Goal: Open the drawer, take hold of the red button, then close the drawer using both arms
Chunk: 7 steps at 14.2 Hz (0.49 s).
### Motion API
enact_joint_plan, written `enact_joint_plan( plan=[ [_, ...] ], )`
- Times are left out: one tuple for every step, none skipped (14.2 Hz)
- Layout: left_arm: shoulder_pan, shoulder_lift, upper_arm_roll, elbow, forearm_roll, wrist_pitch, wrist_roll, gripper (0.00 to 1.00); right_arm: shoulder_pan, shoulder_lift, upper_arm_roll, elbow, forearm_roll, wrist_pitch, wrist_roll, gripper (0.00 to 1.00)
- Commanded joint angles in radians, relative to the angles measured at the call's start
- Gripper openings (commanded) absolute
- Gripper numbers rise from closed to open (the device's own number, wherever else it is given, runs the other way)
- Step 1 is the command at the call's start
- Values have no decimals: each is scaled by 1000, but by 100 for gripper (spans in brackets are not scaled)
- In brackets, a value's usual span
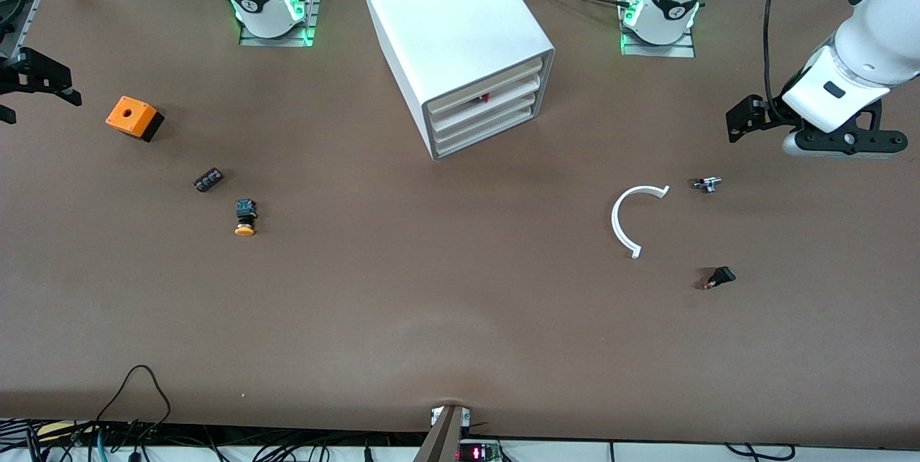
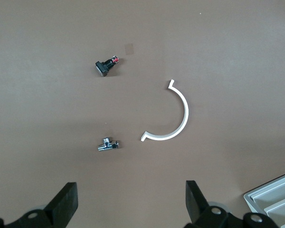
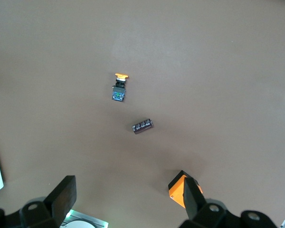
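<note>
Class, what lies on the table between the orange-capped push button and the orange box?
A small dark ribbed part lies between the orange-capped button and the orange box; the front and right wrist views both show it.

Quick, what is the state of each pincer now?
Left pincer: open, holding nothing.
Right pincer: open, holding nothing.

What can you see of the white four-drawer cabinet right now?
The white cabinet stands on the brown table between the two arm bases, its front turned at an angle toward the front camera and the left arm's end. It looks like smooth plastic, with four stacked cream-fronted drawers. The second drawer from the top shows a small red speck at its front. Nothing touches the cabinet.
</note>
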Motion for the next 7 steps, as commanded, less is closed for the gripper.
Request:
enact_joint_plan(
  plan=[
    [-2, 10, 4, 28, -17, -16, 14, 100, -8, -7, 5, 8, -9, -9, -10, 100],
    [-3, 10, 4, 28, -15, -16, 14, 100, -8, -7, 5, 8, -9, -9, -10, 100],
    [-2, 10, 4, 28, -17, -16, 14, 100, -8, -7, 5, 8, -9, -9, -7, 100],
    [-3, 10, 4, 28, -17, -16, 14, 100, -8, -7, 7, 8, -10, -7, -6, 100],
    [-3, 10, 2, 28, -17, -16, 14, 100, -7, -6, 8, 8, -10, -6, -6, 100],
    [-2, 10, 4, 28, -15, -16, 14, 100, -7, -6, 8, 6, -12, -1, -6, 100],
    [-3, 10, 2, 28, -15, -16, 12, 100, -7, -6, 8, 6, -13, -9, -7, 100]
  ],
)
